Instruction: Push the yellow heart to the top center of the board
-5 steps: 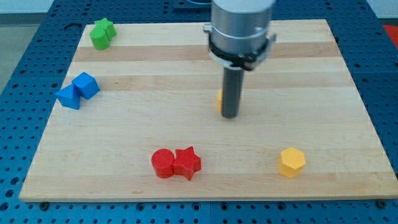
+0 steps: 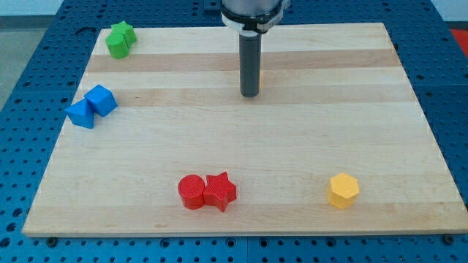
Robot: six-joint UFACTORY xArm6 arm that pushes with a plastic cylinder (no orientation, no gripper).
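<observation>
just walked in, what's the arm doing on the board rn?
My tip is down on the wooden board in its upper middle. The yellow heart is almost wholly hidden behind the rod; only a sliver shows at the rod's right edge. Other blocks sit apart: two green blocks top left, two blue blocks at the left edge, red cylinder touching red star at the bottom, yellow hexagon bottom right.

A single camera looks down at an angle from the board's (image 2: 241, 146) near edge, framing the whole board from moderately close.
</observation>
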